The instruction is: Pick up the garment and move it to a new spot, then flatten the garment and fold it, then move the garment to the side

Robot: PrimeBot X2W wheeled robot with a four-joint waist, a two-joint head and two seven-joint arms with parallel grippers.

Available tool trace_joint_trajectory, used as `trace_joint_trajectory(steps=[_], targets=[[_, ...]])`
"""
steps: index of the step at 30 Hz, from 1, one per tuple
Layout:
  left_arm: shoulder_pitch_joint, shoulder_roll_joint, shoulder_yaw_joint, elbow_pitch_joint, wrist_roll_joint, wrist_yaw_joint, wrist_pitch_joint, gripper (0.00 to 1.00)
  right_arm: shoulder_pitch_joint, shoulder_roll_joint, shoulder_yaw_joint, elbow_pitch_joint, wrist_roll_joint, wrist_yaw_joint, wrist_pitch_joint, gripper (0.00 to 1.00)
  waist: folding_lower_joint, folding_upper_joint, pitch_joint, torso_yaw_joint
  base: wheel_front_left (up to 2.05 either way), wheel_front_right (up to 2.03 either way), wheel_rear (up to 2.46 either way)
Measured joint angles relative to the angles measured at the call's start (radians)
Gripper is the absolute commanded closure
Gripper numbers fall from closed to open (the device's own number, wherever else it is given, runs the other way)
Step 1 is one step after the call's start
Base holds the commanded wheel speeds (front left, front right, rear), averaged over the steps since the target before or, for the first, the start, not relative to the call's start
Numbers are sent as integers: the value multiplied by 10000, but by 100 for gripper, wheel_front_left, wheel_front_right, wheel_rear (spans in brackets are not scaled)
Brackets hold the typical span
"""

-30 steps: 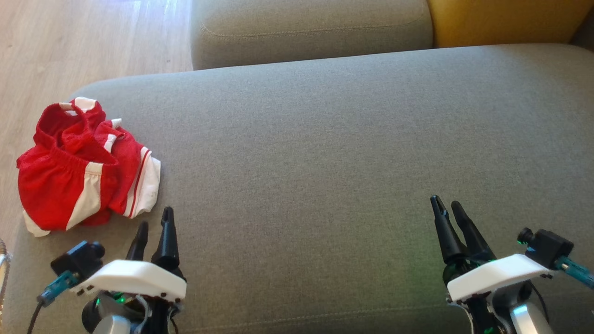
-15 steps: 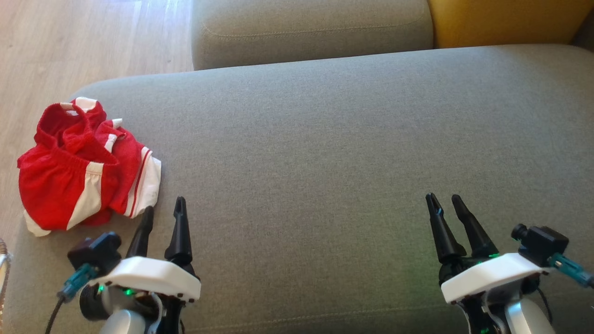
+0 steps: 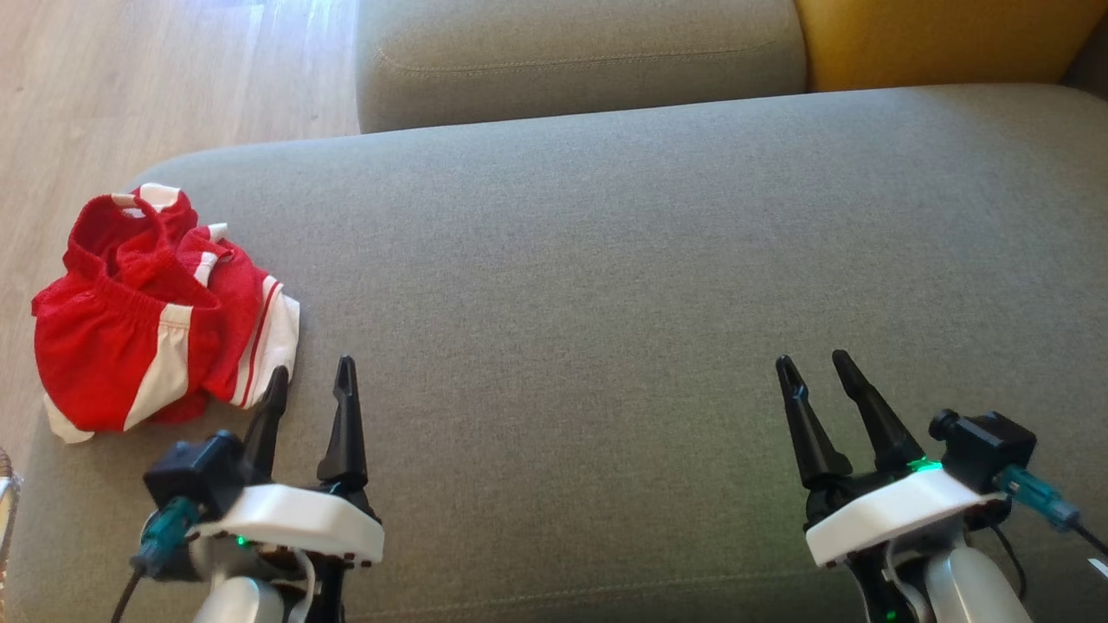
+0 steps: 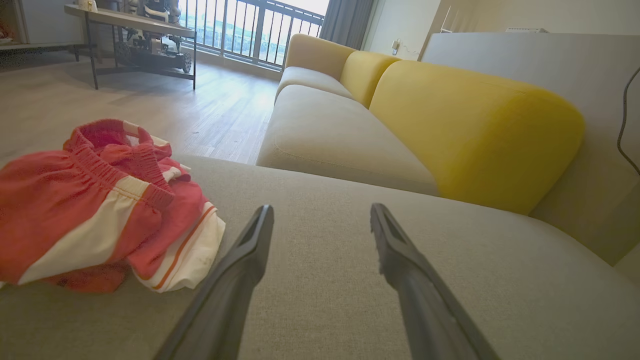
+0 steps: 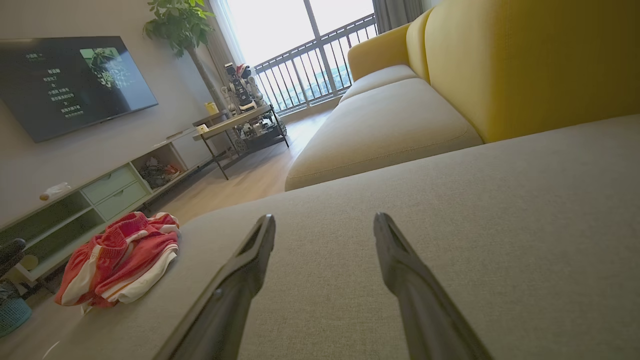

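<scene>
The garment (image 3: 156, 307), red shorts with white side panels, lies crumpled at the left end of the grey sofa cushion (image 3: 606, 260). My left gripper (image 3: 312, 374) stands open just right of its near corner, not touching it; the left wrist view has the garment (image 4: 95, 210) to the left of the spread fingers (image 4: 250, 250). My right gripper (image 3: 812, 363) is open over bare cushion at the lower right, far from the shorts. From the right wrist the garment (image 5: 120, 262) lies far off to the left.
Wood floor (image 3: 130, 78) lies beyond the cushion's left edge. A second grey seat (image 3: 580, 52) and a yellow backrest (image 3: 943, 39) sit behind. A TV stand (image 5: 100, 190), a side table (image 5: 240, 125) and a blue basket (image 5: 12, 317) stand across the room.
Both grippers have crept forward and a little inward, the left one to the right beside the garment's near corner. The garment has not moved.
</scene>
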State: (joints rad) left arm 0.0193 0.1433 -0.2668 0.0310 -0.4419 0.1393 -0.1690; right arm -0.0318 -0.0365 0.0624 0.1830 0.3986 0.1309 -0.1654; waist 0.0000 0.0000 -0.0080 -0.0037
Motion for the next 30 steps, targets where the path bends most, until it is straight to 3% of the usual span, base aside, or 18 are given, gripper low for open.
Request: trace_joint_trajectory(steps=[30], targets=[[275, -477, 19, -228, 3649, -531, -803, 0, -205, -25, -221, 278, -3699, 0, -851, 0, 0, 0, -111, -25, 0, 0, 0]])
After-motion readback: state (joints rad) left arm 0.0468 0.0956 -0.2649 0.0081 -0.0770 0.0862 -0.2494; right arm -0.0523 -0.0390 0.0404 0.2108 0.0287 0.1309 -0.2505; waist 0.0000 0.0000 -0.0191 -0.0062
